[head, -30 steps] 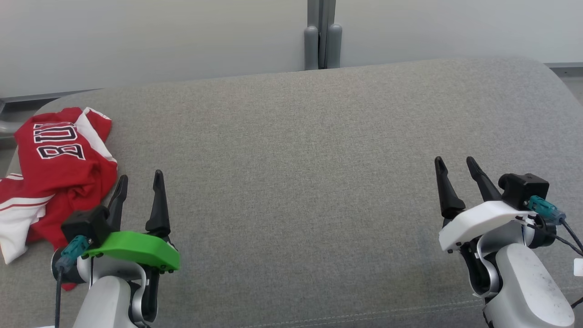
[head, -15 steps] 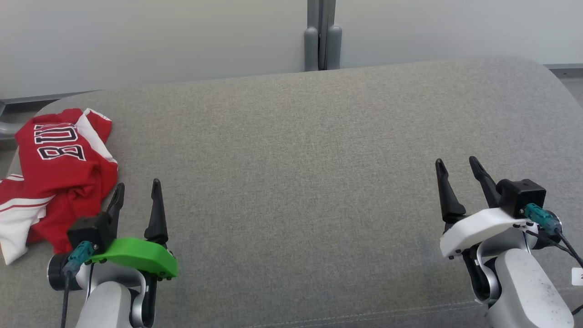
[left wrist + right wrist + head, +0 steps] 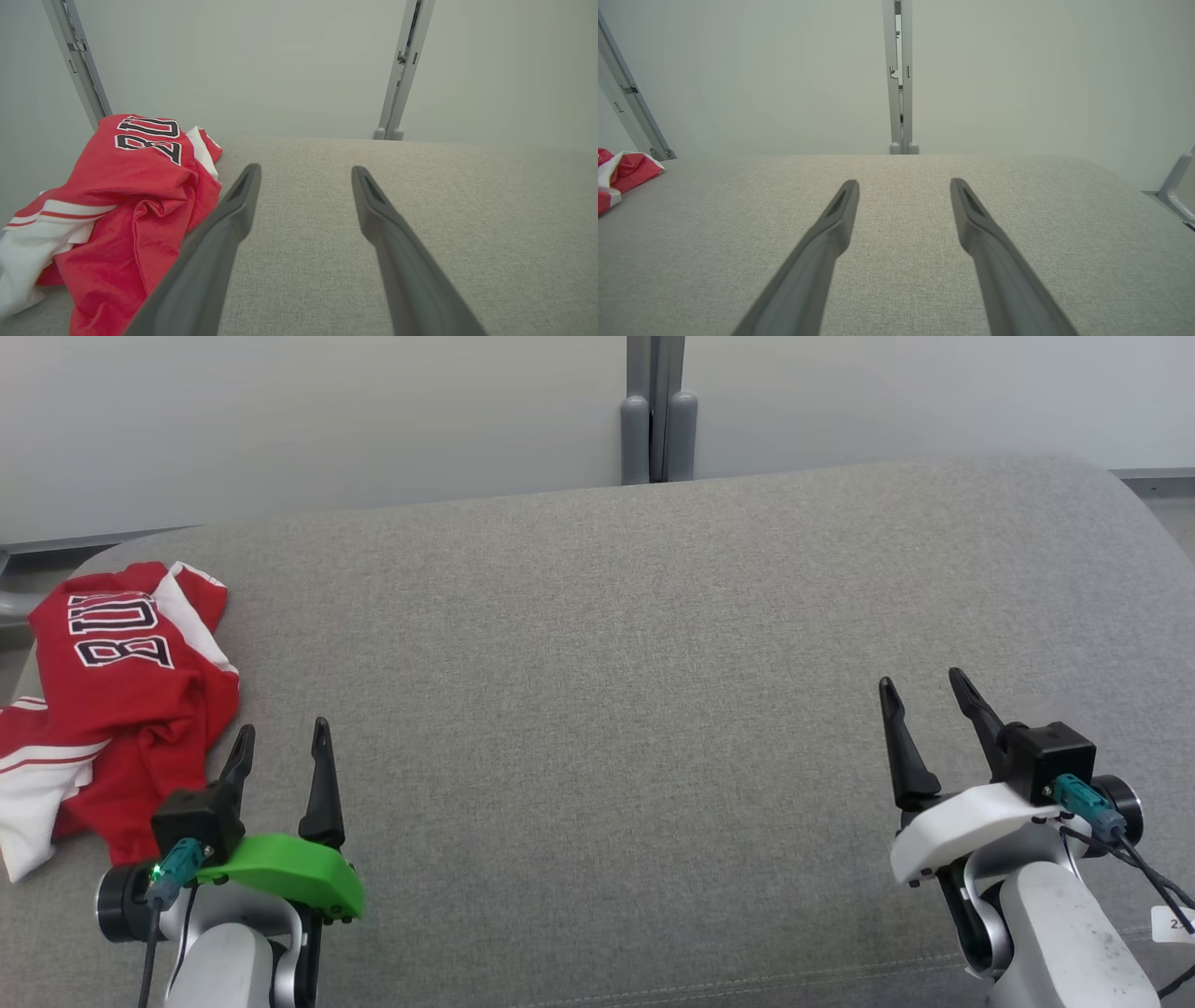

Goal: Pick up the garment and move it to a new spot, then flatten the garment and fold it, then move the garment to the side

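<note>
Head view, left to right: one garment (image 3: 121,709), red with white stripes and black lettering, lies crumpled at the left edge of the frame on the one grey cushion (image 3: 607,644). Just right of it, at the lower left, the left gripper (image 3: 280,730) holds its two fingers spread and empty, close to the cloth's lower edge but apart from it. Over the last second this gripper has drawn back toward the bottom of the frame. At the lower right, the right gripper (image 3: 920,681), also spread and empty, has dropped slightly and shifted left. The garment has not been disturbed. Judgement: the pick-up is not yet begun, and the left gripper is the nearer tool. Count: one garment, two grippers, four fingers.
</note>
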Controlling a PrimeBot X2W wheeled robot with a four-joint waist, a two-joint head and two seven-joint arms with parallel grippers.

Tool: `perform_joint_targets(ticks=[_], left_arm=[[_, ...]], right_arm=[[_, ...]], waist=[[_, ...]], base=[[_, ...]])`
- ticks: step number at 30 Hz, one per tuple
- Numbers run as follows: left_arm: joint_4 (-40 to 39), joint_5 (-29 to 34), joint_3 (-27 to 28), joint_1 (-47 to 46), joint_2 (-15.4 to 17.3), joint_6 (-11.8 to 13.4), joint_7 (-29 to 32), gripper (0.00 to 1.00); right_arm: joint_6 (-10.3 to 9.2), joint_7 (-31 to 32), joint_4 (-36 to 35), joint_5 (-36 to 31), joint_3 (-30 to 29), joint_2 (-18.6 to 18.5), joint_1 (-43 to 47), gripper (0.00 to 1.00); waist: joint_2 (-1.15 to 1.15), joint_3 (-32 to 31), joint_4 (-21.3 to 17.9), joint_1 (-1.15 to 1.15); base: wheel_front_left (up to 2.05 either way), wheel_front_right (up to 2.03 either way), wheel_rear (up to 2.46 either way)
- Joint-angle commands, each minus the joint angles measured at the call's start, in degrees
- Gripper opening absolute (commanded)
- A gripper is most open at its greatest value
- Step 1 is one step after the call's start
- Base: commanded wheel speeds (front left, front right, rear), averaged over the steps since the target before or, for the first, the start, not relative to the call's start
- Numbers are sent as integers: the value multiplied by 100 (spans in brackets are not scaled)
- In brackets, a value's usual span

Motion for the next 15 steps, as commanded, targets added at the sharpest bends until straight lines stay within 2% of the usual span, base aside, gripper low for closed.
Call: perform_joint_targets(ticks=[1, 12, 15], left_arm=[[-21, 110, 31, 76, -6, 16, 13, 100], [-46, 407, 23, 180, 9, 95, -40, 100], [-56, 417, 18, 193, -6, 39, -50, 100]], right_arm=[[2, -66, -19, -156, 21, -6, 77, 100], [1, -219, -92, -470, -28, 76, 197, 100], [1, -248, -95, -557, -6, 82, 216, 100]], waist=[[0, 1, -2, 0], [0, -4, -1, 0], [0, -16, 2, 0]], base=[[0, 0, 0], [0, 0, 0], [0, 0, 0]])
